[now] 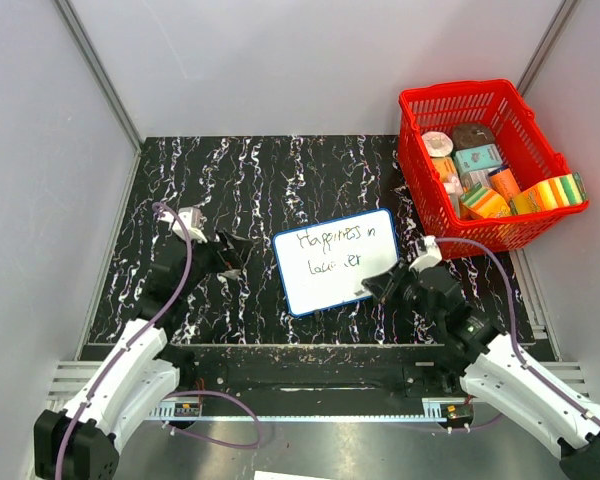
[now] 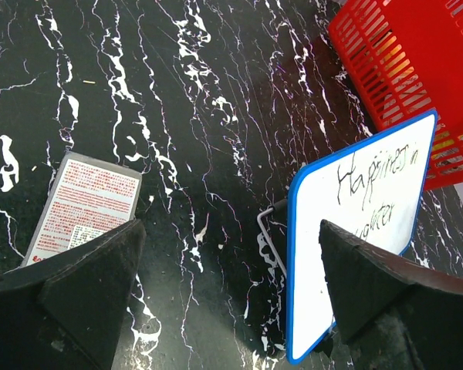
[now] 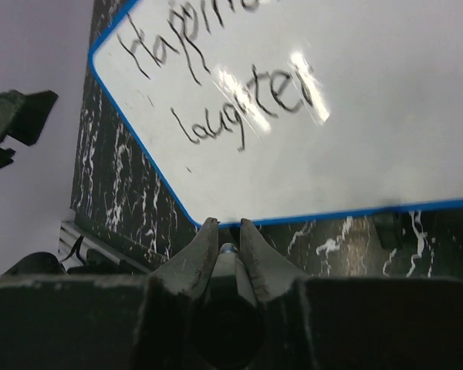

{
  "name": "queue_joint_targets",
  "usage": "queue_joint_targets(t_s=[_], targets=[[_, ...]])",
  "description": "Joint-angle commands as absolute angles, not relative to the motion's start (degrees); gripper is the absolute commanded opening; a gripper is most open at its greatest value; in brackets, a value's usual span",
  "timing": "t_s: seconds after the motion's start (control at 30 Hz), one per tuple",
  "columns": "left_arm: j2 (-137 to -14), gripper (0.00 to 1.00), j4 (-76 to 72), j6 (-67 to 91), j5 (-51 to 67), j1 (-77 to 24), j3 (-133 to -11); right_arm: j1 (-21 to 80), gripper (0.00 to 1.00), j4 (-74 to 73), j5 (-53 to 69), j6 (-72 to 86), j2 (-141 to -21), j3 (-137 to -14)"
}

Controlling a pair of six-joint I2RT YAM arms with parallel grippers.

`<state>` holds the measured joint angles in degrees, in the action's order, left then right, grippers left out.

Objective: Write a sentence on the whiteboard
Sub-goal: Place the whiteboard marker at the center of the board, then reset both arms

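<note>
The whiteboard (image 1: 335, 262) (image 2: 355, 223) (image 3: 355, 154), white with a blue rim, stands tilted on a wire stand (image 2: 266, 231) at the middle of the black marbled table. The sentence (image 1: 332, 250) (image 2: 374, 181) (image 3: 239, 100) runs in two dark lines, "Happiness in" over "laughter". My right gripper (image 1: 375, 288) (image 3: 224, 225) is shut on a dark marker (image 3: 228, 250). The marker's tip sits just below the board's lower blue edge. Left of the board my left gripper (image 1: 235, 255) (image 2: 228, 239) is open and holds nothing.
A red basket (image 1: 480, 160) (image 2: 401, 69) full of small packs stands at the back right, close behind the board. A flat white pack with red print (image 2: 81, 208) lies on the table by my left finger. Grey walls close in three sides.
</note>
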<state>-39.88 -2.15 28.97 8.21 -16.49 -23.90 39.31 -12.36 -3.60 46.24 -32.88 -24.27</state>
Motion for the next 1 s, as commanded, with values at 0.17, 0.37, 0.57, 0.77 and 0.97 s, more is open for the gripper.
queue_joint_targets(t_s=[0.17, 0.37, 0.57, 0.77, 0.97], targets=[[-37.9, 0.99, -2.9, 29.4, 9.3, -16.5, -27.1, 39.1, 0.02, -16.7, 4.3, 63.1, -30.1, -12.3], [-35.5, 0.99, -2.1, 28.6, 8.1, -16.5, -27.7, 39.0, 0.23, -17.0, 4.0, 67.6, -34.0, -11.2], [-36.1, 0.99, -2.9, 28.5, 8.2, -16.5, -27.9, 39.0, 0.72, -17.2, 2.4, 67.6, -34.0, -12.0], [-36.3, 0.99, -4.9, 28.8, 8.3, -16.5, -27.1, 39.0, 1.00, -17.6, 0.3, 65.0, -31.7, -15.3], [-35.9, 0.99, -4.6, 30.9, 7.1, -16.5, -26.8, 39.0, 1.00, -17.8, -6.5, 54.6, -31.8, -23.9]])
